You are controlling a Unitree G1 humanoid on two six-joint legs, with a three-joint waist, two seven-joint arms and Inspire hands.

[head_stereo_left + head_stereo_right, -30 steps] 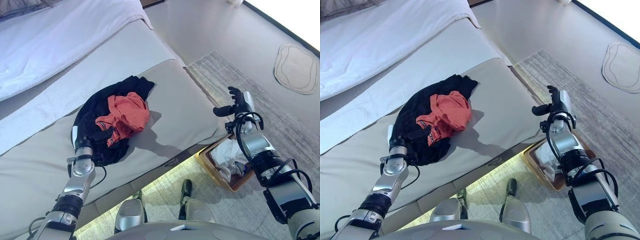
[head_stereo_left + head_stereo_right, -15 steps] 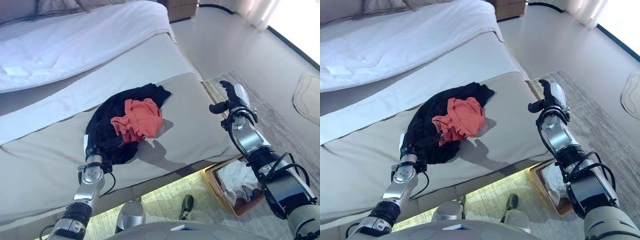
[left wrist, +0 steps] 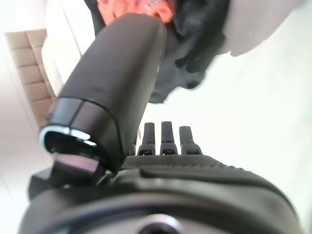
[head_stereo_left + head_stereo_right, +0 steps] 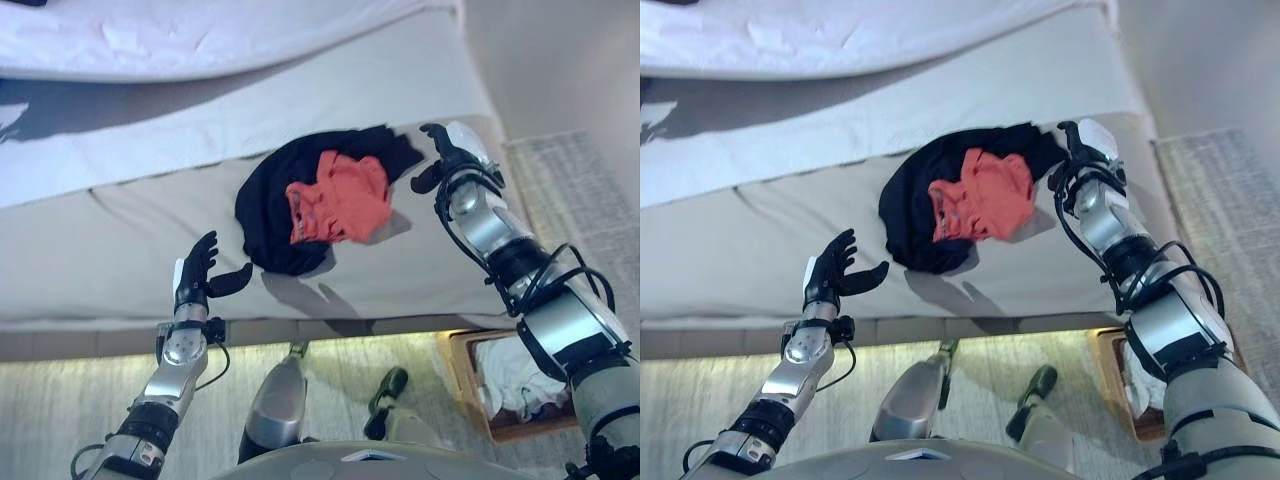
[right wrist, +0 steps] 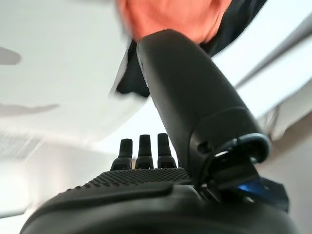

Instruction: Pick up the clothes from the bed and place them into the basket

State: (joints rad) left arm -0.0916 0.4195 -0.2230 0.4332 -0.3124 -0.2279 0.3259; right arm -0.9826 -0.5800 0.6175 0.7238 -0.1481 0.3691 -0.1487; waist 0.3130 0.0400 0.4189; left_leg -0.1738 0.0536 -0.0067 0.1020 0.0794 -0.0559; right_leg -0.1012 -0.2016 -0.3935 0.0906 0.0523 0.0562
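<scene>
Fingers point(image 4: 201, 247) apparently spread beside clothes point(image 4: 320, 195).

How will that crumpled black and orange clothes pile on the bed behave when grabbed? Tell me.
The crumpled black and orange clothes pile looks limp and folded, so it would probably sag and drape. The orange piece lies loose on top and may slip off. It probably weighs little for its bulk.

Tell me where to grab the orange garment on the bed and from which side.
Take the orange garment at its bunched middle, from above: it lies crumpled on the black garment. The open right hand is nearest, at the pile's right edge.
</scene>
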